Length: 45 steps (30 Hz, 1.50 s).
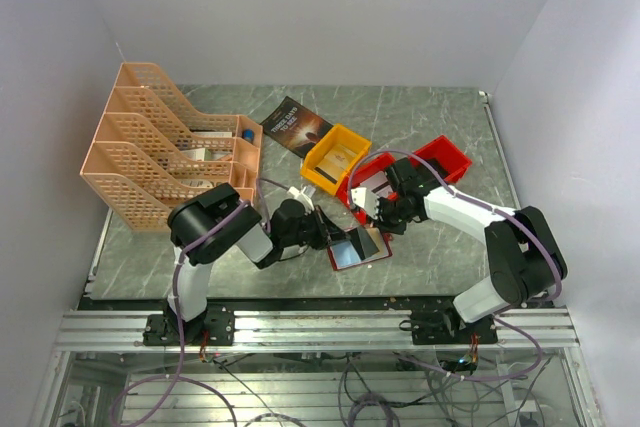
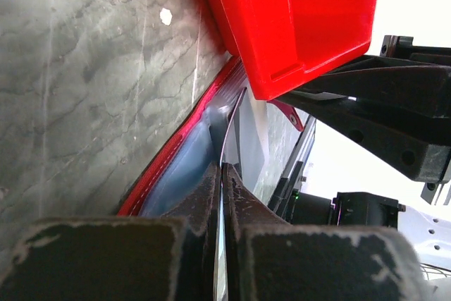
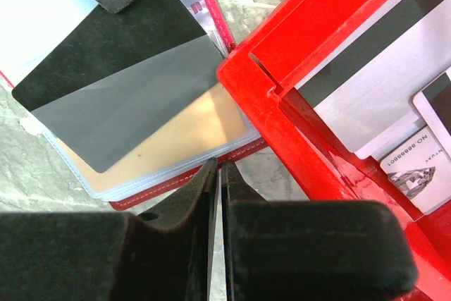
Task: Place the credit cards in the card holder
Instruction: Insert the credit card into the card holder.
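This was a robotics lab cell: white panels (image 1: 320, 7) boxed in a marbled table (image 1: 420, 272), while a left arm (image 1: 215, 227) and a right arm (image 1: 520, 247) stood bolted to an aluminium rail (image 1: 320, 330) (cables (image 1: 360, 387) dangling underneath).

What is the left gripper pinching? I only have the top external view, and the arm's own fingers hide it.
Observer: The left gripper is shut on a black-and-grey card over the open card holder, on its clear pockets.
Operator: Is the other arm carrying anything?
Observer: No, the right gripper is shut with the holder's edge between its fingertips.
Operator: Any more waiting to go in?
Observer: Yes, the red bin beside the holder holds several cards, one printed with a ship.
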Each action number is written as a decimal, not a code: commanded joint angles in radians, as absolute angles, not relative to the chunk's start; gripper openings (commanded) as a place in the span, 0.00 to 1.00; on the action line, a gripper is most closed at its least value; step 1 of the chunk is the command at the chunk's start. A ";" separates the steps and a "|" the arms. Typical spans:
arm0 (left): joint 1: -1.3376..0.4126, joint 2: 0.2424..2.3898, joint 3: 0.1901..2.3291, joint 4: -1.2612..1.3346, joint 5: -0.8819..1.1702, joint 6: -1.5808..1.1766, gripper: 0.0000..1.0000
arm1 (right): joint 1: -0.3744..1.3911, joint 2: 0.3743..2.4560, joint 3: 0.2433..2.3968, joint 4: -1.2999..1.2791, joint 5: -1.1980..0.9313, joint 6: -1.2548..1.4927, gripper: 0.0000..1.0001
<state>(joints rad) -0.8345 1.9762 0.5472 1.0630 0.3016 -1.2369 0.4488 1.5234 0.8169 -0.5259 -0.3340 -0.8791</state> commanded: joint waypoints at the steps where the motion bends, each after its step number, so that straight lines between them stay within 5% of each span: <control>1: -0.828 1.964 0.581 0.985 0.361 -1.194 0.07 | 0.446 1.536 0.834 -0.540 -0.371 -0.887 0.07; 45: -0.793 1.956 0.736 0.674 0.487 -1.048 0.07 | 0.460 1.544 0.838 -0.518 -0.384 -0.865 0.07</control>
